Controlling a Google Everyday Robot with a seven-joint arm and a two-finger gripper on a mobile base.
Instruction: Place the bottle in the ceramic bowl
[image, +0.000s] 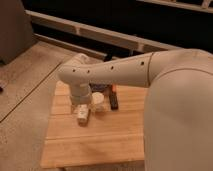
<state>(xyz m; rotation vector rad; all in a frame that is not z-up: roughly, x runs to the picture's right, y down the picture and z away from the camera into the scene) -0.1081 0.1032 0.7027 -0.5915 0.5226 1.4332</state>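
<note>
Above the wooden counter (100, 142) the claw (80, 108) hangs over the pale bottle (82, 117); I cannot tell whether it is clamped. This looks like some stage of the pick. Next would come a grip on the bottle, if it is not yet held, then a lift and a short carry right to the white bowl (98, 99), clear of the black block (114, 102).

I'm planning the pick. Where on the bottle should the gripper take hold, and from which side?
Probably across its short middle, coming straight down from above: the bottle seems to lie low and stubby on the wooden table, with the white bowl close beside it, so a side approach looks crowded. The gripper hangs directly over the bottle.
</note>
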